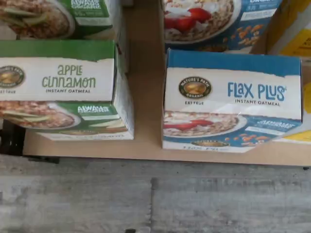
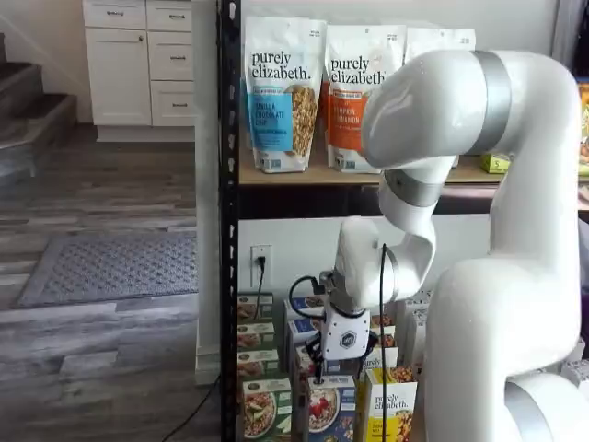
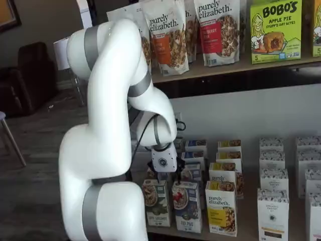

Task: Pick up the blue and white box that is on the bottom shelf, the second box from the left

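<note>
Claw (image 3: 170, 176) fingers partly hidden, seemingly above blue and white box (image 3: 187, 206).

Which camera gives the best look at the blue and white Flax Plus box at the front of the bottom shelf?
The wrist view: the blue and white box fills much of it, its top flap lettering readable. In both shelf views it is small; one shows its front, the other cuts it off at the picture's edge.

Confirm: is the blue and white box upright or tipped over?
Upright. The blue and white box stands on its base on the bottom shelf, front panel facing outward.
</note>
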Available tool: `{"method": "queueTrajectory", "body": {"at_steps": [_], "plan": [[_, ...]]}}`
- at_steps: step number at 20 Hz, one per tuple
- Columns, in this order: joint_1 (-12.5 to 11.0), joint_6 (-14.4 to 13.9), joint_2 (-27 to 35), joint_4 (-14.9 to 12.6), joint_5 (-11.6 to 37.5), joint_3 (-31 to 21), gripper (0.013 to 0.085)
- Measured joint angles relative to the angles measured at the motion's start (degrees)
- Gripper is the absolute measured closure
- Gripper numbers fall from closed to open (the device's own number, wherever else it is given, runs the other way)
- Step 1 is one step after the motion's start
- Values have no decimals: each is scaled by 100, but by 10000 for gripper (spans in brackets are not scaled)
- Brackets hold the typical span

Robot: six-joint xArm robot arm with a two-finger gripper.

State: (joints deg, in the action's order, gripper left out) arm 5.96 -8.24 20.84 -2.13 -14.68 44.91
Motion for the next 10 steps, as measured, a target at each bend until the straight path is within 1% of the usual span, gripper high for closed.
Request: {"method": "queueTrajectory", "body": {"at_steps": [5,7,10], "plan": [[-119,186,286,71,55,248,130],[-160,327,397,173,89,347,130],[-213,633,581,433,156,516,130]]}}
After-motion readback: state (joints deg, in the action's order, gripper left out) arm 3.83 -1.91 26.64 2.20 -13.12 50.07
